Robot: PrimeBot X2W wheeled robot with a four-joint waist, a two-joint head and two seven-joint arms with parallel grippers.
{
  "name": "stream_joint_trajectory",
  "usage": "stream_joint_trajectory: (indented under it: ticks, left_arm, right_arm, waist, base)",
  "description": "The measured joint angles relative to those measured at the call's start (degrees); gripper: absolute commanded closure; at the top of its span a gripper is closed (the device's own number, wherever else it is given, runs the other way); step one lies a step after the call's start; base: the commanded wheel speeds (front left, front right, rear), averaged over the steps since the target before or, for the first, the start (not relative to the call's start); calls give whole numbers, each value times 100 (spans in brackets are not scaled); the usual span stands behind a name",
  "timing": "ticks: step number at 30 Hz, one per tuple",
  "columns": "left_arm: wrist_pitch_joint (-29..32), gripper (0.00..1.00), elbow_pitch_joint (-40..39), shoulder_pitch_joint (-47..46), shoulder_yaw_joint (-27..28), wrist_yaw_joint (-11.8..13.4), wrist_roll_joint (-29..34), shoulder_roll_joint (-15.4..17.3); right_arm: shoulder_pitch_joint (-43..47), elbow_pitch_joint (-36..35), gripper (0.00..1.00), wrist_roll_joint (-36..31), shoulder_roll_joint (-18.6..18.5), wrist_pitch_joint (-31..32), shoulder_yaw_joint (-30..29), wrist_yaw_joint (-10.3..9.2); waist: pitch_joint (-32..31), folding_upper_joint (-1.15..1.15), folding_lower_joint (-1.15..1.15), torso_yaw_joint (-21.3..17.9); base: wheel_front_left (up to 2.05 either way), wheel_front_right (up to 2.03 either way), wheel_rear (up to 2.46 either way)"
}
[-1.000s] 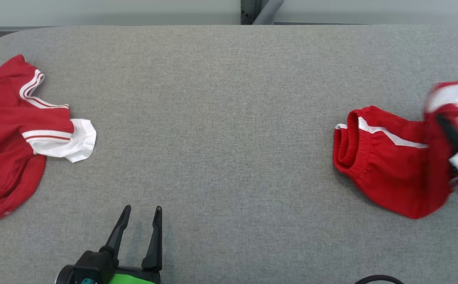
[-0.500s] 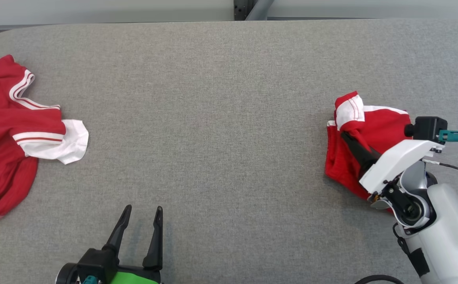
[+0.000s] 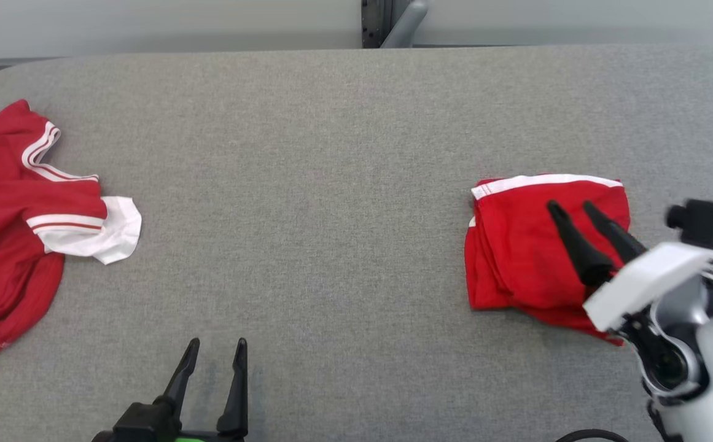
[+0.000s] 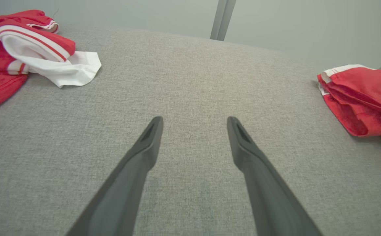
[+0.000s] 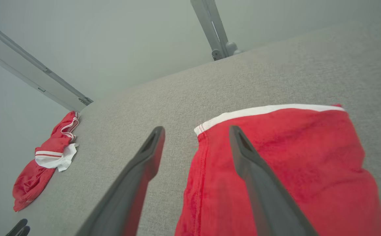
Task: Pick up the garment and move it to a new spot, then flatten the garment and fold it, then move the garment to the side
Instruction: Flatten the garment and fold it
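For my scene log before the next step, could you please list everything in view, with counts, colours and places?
folded garment: one, red with white trim, lying at the right.
crumpled shirt: one, red with white sleeve and stripes, at the far left.
table: one, grey fabric top, under both garments.
metal post: one, grey, behind the table's far edge.
cable: one, black, at the near right edge.
left gripper: one, dark fingers, open, over bare table at the near side.
right gripper: one, dark fingers, open, over the folded garment.
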Motion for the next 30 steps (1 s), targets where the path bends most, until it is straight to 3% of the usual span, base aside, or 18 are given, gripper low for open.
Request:
stream_joint_trajectory:
  ticks: [5,9,18,22,25,30]
  left_arm:
    - [0,0,-7,146,140,51,-21,1]
    - [0,0,-19,219,100,53,-68,1]
    - [0,0,-102,397,14,149,-114,0]
    - [0,0,-203,458,121,179,-57,0]
    - [0,0,-302,471,199,190,35,-1]
    - [0,0,-314,481,321,146,155,-1]
  right_arm:
    - [811,-802,0,-465,-57,-350,-671,-1]
    - [1317,-946,0,-927,-44,-985,-1170,-1]
    - [2126,26,0,-1937,223,-2864,-1846,0]
    - [2265,544,0,-2542,367,-3092,-2080,0]
    - [2335,289,0,-2998,482,-3099,-2284,0]
    - [2548,336,0,-3172,692,-3099,-2348,0]
  waist:
    - [-192,0,0,-96]
    - [-340,0,0,-202]
    - [-627,-1,0,-309]
    - [-777,-1,0,-267]
    - [-845,-1,0,-152]
    - [-905,-1,0,12]
  base:
    - [0,0,0]
    - [0,0,0]
    - [0,0,0]
    - [0,0,0]
    - [0,0,0]
    - [0,0,0]
